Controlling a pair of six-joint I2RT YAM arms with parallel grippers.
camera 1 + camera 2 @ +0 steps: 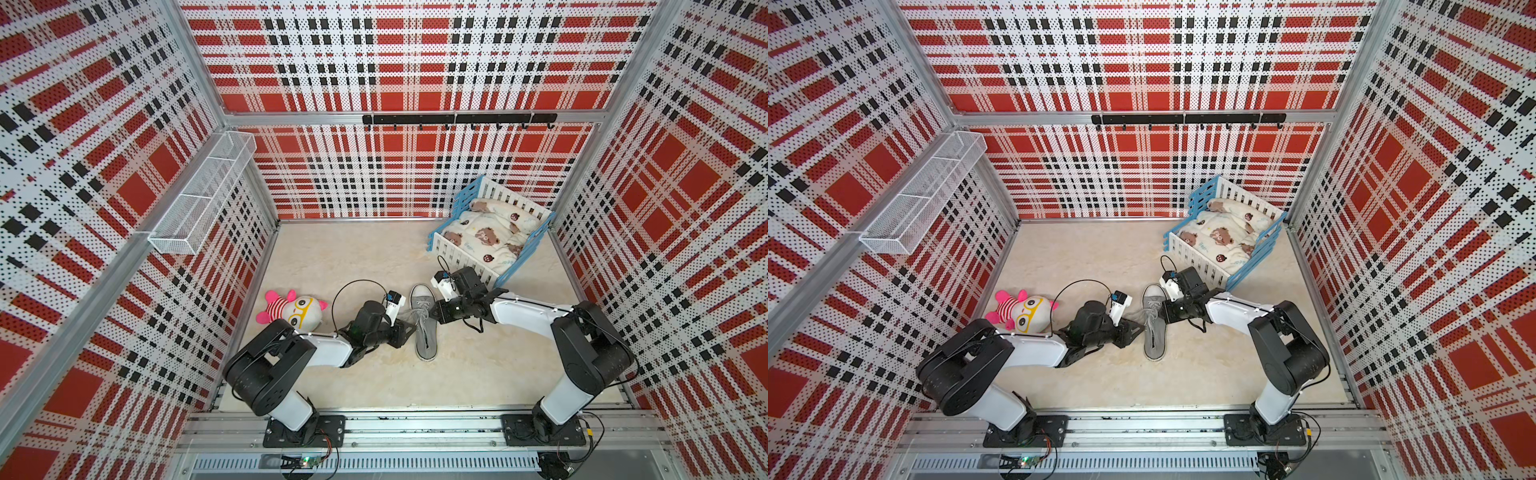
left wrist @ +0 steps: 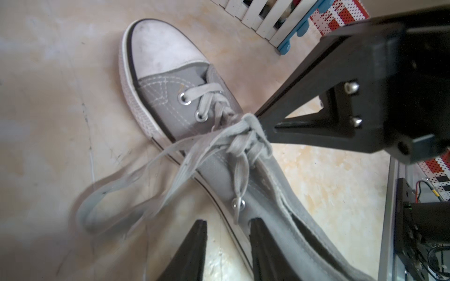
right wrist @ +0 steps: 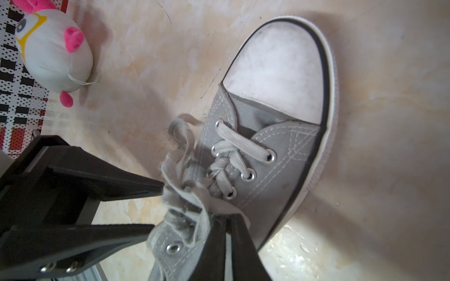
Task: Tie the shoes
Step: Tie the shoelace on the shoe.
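Observation:
The grey canvas shoe (image 1: pixel 424 334) (image 1: pixel 1154 336) lies on the floor between the two arms, its white toe cap (image 2: pixel 165 48) (image 3: pixel 275 73) pointing to the back wall. Its pale laces (image 2: pixel 243 132) (image 3: pixel 194 202) bunch into a knot over the tongue, and a blurred loose loop (image 2: pixel 107 197) trails onto the floor. My right gripper (image 3: pixel 226 220) (image 1: pixel 433 312) is shut on a lace strand at the knot. My left gripper (image 2: pixel 229 225) (image 3: pixel 155 209) (image 1: pixel 411 328) is open beside the shoe's side, holding nothing.
A pink-striped plush toy (image 1: pixel 295 311) (image 3: pixel 53 56) lies behind my left arm. A blue and white cot (image 1: pixel 490 232) with bear bedding stands at the back right, close behind my right wrist. A wire basket (image 1: pixel 203 195) hangs on the left wall.

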